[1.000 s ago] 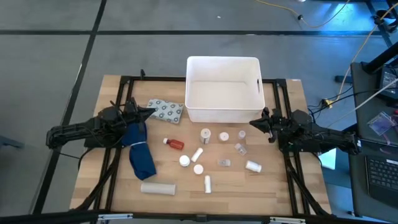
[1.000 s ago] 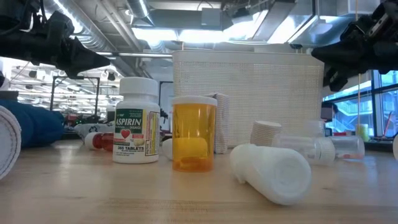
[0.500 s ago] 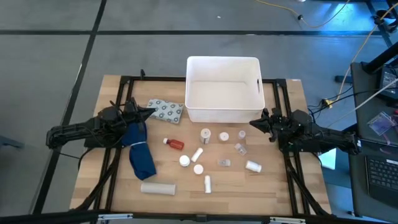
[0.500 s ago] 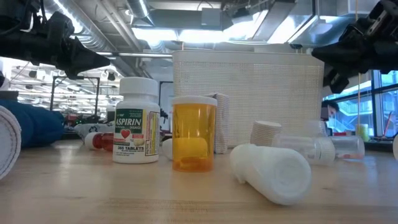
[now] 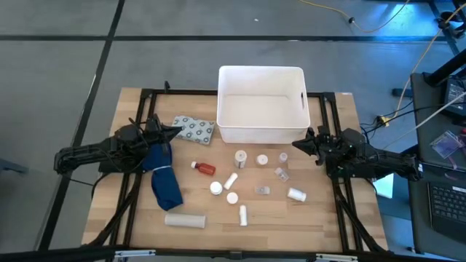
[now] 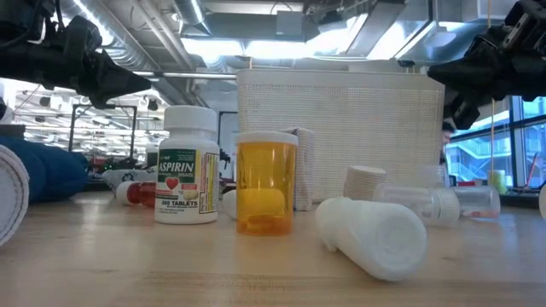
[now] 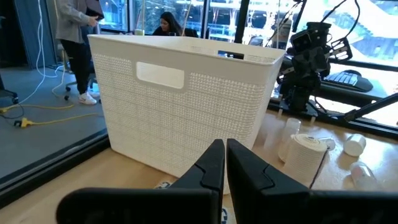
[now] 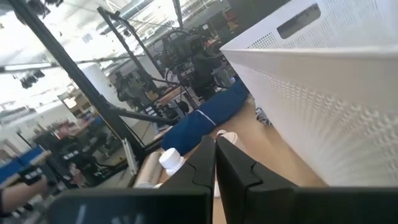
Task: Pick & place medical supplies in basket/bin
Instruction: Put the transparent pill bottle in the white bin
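The white basket (image 5: 261,104) stands at the table's far middle. The medical supplies lie scattered on the wood in front of it: a grey dotted soft pack (image 5: 194,129), a red-orange bottle (image 5: 204,169), and several white bottles and clear vials (image 5: 262,175). In the low view an aspirin bottle (image 6: 187,165) and an orange vial (image 6: 265,194) stand upright, and a white bottle (image 6: 373,235) lies on its side. My left gripper (image 5: 178,129) hovers shut over the soft pack's left end. My right gripper (image 5: 295,144) hovers shut by the basket's near right corner. Both point level and hold nothing.
A long dark blue cloth (image 5: 164,178) lies at the left, and a white roll (image 5: 184,220) lies near the front edge. Black frame rails (image 5: 138,211) run along both sides of the table. People stand in the room beyond the basket (image 7: 186,99).
My right gripper has rolled a little about the line it points along, staying in place and shut. Nothing on the table has moved.
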You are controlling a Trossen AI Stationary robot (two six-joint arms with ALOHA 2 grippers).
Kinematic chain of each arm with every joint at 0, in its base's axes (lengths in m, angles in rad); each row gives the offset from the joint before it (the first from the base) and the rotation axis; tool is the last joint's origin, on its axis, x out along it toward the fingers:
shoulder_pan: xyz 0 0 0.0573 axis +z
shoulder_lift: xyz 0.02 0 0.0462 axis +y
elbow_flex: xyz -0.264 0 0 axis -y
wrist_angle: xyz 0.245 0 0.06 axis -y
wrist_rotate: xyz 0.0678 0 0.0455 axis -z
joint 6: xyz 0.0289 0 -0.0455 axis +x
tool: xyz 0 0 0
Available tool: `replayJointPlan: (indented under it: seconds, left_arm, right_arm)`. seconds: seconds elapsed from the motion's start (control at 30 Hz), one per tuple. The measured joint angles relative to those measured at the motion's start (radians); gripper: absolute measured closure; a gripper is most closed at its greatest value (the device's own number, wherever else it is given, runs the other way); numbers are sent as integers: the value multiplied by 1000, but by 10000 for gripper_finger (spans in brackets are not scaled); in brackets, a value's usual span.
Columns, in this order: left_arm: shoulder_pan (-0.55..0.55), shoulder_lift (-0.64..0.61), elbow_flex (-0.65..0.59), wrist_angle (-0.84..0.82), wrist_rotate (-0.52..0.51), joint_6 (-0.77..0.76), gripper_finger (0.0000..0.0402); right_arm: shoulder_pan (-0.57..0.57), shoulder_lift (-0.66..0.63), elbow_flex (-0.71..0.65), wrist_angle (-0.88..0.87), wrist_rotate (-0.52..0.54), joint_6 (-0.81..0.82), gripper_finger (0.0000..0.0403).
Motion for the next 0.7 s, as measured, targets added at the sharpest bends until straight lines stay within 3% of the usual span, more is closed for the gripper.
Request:
replayJointPlan:
  seconds: [0.47, 0.7]
  left_arm:
    - [0, 0, 0, 0, -2, -2, 389]
    - [0, 0, 0, 0, -6, -2, 390]
  right_arm:
    - [0, 0, 0, 1, 1, 102, 382]
    - [0, 0, 0, 8, 1, 104, 300]
